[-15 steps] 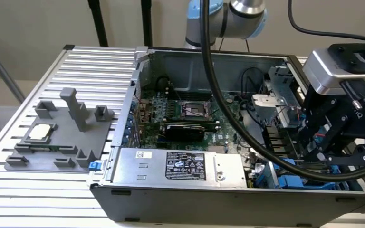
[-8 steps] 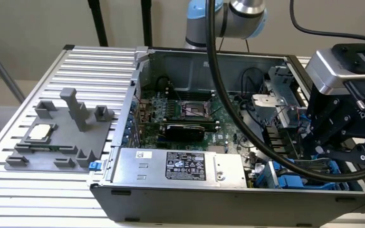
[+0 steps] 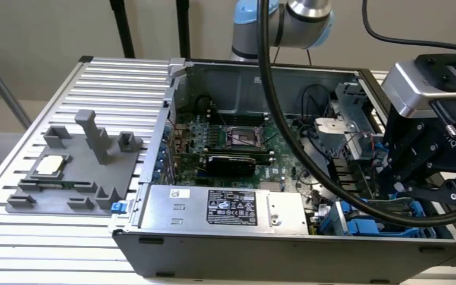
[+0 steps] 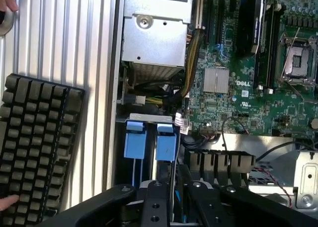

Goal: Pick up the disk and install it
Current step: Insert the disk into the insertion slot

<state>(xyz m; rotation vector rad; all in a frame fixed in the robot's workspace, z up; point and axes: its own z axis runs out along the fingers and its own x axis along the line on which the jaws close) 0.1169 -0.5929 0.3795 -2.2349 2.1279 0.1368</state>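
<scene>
Clenched edge-on around the disk (image 4: pixel 166 143) in the gripper (image 4: pixel 174 189); long axis aimed straight out from the jaws, alongside a second blue carrier (image 4: pixel 134 140).

A robotics lab or test workshop, set up for computer assembly: a slatted aluminium table (image 3: pixel 46 249) carries an open desktop computer case (image 3: pixel 291 255), its motherboard (image 3: pixel 236 136) and power supply (image 3: pixel 220 205) bared. In the exterior view a grey parts fixture (image 3: pixel 78 178) lies at nine o'clock of the case, and a robot arm (image 3: pixel 307 18) rises at twelve o'clock. The wrist view catches a black keyboard (image 4: pixel 37 142) on the slats beside the case
</scene>
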